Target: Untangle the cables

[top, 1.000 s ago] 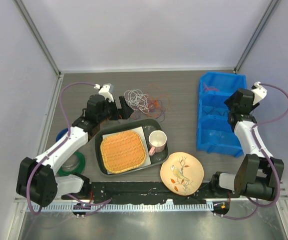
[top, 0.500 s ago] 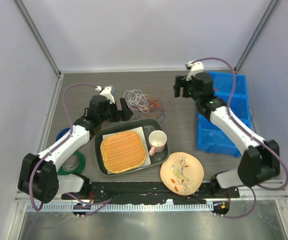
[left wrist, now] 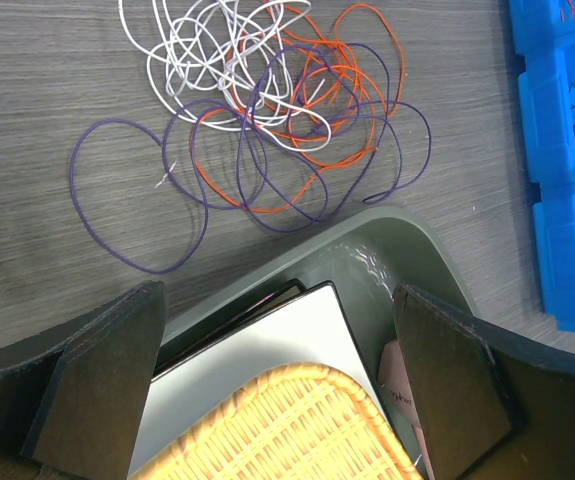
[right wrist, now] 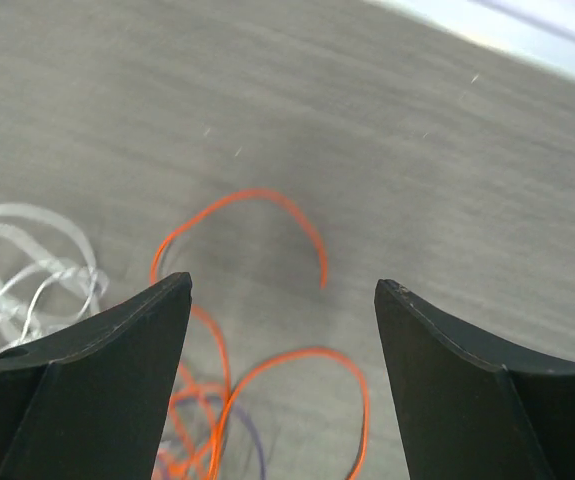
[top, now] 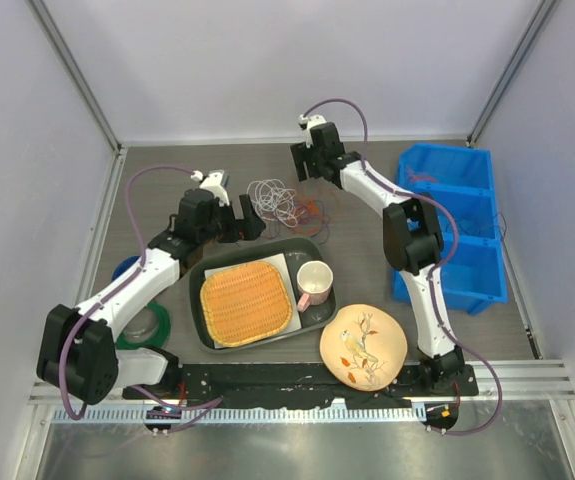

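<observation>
The cables (left wrist: 267, 110) are lying bunched beside the tray (left wrist: 392, 228). Left gripper (left wrist: 275, 292) and right gripper (right wrist: 282, 288) are being held spread (nothing pinched). Approach is judged in hand; a pinch on one orange loop (right wrist: 257, 192) is being awaited.

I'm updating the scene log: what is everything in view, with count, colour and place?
cables: one tangled bunch, white, orange and purple, on the table beyond the tray
tray: one, dark grey-green, mid-table
woven mat: one, orange-yellow, in the tray
white sheet: one, white, under the mat
mug: one, pink, in the tray, right of the mat
plate: one, cream with a bird pattern, near edge
bin: one, blue, compartmented, right side
tape rings: two, green and blue, left side
table: one, grey wood-grain
left claw: one, black, open, over the tray's far rim
right claw: one, black, open, above the orange loops
</observation>
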`<action>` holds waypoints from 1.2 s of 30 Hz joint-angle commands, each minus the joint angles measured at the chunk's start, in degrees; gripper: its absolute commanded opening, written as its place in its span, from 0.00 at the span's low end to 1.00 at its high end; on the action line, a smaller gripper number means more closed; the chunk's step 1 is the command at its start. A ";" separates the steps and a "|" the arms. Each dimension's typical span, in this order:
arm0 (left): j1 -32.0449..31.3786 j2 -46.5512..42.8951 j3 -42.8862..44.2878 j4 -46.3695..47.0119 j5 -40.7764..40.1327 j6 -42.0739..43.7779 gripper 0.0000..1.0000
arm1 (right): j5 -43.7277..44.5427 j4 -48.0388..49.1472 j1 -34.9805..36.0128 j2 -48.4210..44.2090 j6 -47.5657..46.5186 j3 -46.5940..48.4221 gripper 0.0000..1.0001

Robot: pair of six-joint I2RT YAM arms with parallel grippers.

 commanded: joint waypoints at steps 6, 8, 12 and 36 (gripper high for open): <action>0.02 1.71 3.28 -0.61 -0.75 0.39 1.00 | 4.68 -3.32 -0.23 16.49 -6.48 22.84 0.80; 0.11 2.07 3.19 -0.35 -0.57 0.30 1.00 | 3.62 -2.97 -0.58 18.33 -6.14 23.72 0.81; 0.02 3.03 3.45 0.27 0.30 -0.05 1.00 | 2.13 -4.19 -0.49 19.57 -2.36 23.90 0.81; 0.02 1.54 2.84 0.27 0.66 -0.84 1.00 | 2.92 -8.15 -2.16 21.42 5.29 25.39 0.44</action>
